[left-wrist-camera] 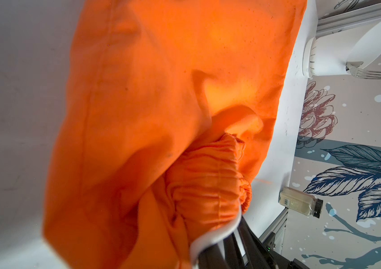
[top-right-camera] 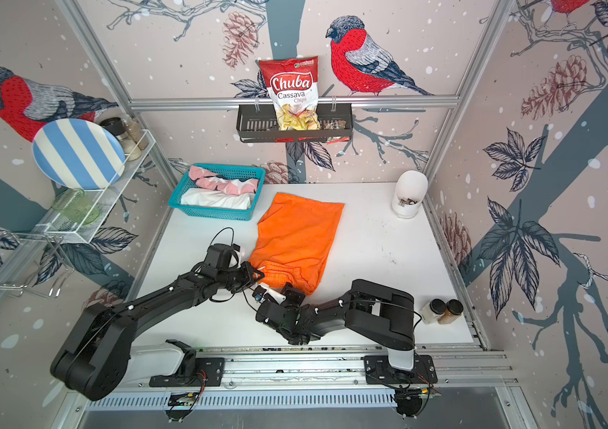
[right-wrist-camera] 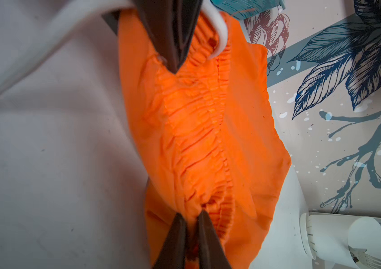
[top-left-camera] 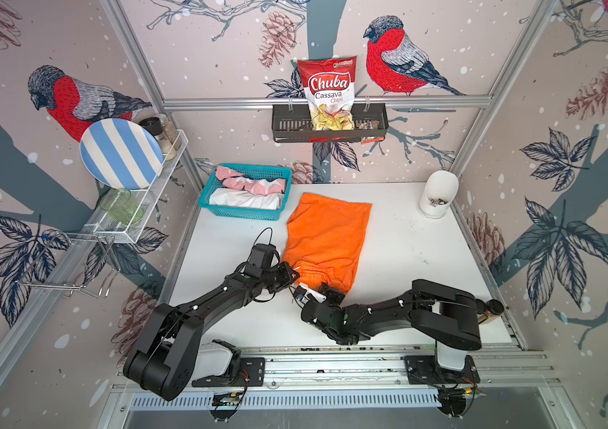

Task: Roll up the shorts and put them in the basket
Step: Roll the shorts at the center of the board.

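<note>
**Two pincers take hold of orange shorts at the waistband**

The orange shorts (top-left-camera: 326, 237) lie spread on the white surface (top-left-camera: 406, 260). The smooth woven cloth is mostly flat, with soft creases, and its leg hems point toward the back wall. The near end is bunched up, and there the gathered elastic waistband (right-wrist-camera: 196, 130) shows tight ribbed puckers.

The left pincer (top-left-camera: 293, 274) is at the waistband's left end. In the right wrist view its dark, pointed finger and a white curved piece sit either side of the ruffle, closed on the cloth. In the left wrist view the fabric drapes up close to the lens.

The right pincer (right-wrist-camera: 190, 221) is clamped on the opposite end of the same band. Its two dark wedge-shaped fingers are pressed together with a fold of orange between them.

Behind the shorts, at the surface's back-left corner, stands a teal plastic lattice basket (top-left-camera: 243, 213). It holds two soft rolls side by side: the white shorts (top-left-camera: 244, 198) nearer the front and the pink printed shorts (top-left-camera: 250, 184) behind them.

A rounded white cutlery holder (top-left-camera: 438, 197) stands at the back-right corner, well apart from the cloth.
</note>
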`<state>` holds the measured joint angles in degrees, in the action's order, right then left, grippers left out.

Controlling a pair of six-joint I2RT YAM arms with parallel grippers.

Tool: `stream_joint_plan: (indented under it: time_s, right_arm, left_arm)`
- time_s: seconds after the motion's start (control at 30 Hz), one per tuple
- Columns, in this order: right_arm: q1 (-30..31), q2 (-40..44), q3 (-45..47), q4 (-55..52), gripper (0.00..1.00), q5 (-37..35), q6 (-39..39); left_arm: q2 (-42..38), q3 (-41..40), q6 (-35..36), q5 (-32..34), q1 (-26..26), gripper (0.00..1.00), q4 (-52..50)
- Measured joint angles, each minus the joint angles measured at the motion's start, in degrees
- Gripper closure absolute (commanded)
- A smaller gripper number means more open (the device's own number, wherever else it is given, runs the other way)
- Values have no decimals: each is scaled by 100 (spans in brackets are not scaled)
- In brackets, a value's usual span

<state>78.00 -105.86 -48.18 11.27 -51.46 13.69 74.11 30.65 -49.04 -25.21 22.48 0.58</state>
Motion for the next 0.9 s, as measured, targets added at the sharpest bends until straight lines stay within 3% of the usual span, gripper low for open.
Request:
stream_joint_plan:
  time_s: [0.1,0.17,0.33,0.5,0.73,0.9]
  right_arm:
    - [-70,186,-37,-214,100,361,-79]
    - [-179,352,-125,-479,100,796,-251]
    - [-769,610,-586,-1220,100,2822,-925]
    - [-1528,483,-833,-1432,100,5062,-1650]
    - [-2787,66,-719,-699,100,8238,-3110]
    - [-3191,-142,-721,-420,100,9405,-3679]
  left_arm:
    - [-50,-4,63,17,-46,76,-61]
    - [-61,-4,118,81,-72,61,-114]
    - [-127,31,299,404,-157,37,-367]
    - [-527,149,555,706,-382,28,-841]
    - [-730,455,1023,955,-437,27,-1508]
    - [-479,605,1150,1014,-382,25,-1613]
